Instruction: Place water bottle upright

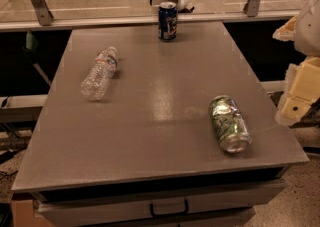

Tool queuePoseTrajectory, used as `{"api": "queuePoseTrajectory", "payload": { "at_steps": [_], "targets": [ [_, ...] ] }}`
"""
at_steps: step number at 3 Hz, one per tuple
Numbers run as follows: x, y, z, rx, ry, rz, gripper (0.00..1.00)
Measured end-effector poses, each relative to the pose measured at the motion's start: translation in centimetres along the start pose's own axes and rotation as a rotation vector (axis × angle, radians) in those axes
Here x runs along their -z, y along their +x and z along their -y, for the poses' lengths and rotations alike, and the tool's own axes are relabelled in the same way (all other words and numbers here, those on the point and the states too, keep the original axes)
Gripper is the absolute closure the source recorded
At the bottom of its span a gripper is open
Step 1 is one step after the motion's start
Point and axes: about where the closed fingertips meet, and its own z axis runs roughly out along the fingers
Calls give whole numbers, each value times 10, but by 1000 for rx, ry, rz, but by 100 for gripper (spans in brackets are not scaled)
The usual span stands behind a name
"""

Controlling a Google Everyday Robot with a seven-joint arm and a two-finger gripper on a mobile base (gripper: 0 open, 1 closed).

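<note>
The water bottle (pixel 100 74) is a small clear ribbed bottle with a white cap and a thin red label band. It lies on its side on the left part of the grey table (pixel 150 136), cap pointing toward the far edge. My gripper (pixel 299 93) shows as cream-coloured parts at the right edge of the view, beyond the table's right side and far from the bottle. It holds nothing that I can see.
A blue drink can (pixel 167 21) stands upright at the table's far edge. A green drink can (pixel 229 123) lies on its side near the front right. A railing with a glass panel (pixel 125 20) runs behind the table. A drawer handle (pixel 169 207) sits below the front edge.
</note>
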Motion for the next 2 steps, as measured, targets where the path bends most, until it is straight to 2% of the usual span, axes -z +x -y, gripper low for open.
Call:
{"api": "queuePoseTrajectory", "payload": {
  "at_steps": [1,2],
  "targets": [
    [0,0,0,0,0,0,0],
    [-11,-45,7,118,21,56,0]
  ]
}}
